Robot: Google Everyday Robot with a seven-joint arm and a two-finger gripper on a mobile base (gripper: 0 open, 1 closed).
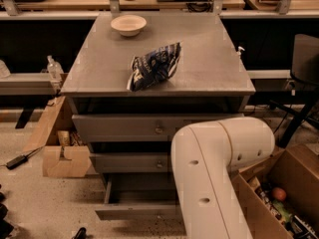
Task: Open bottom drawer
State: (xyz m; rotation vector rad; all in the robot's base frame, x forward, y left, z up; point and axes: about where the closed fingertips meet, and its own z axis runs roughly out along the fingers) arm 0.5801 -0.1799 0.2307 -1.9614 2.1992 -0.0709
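bottom drawer (137,210): stood pulled out below the cabinet (149,128) (knob hidden);
pincer: hidden behind the arm (214,178); its state could not be told

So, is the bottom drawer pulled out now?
Yes, the bottom drawer sits forward of the drawers above; the arm hides the gripper.

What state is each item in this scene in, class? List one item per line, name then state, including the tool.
bottom drawer: pulled out, open.
middle drawer: slightly out.
top drawer: slightly out too.
chip bag: lying on the cabinet top, looks sealed.
bowl: upright, seems empty.
cardboard box: open, things inside.
tool: out of view, hidden behind the white arm.
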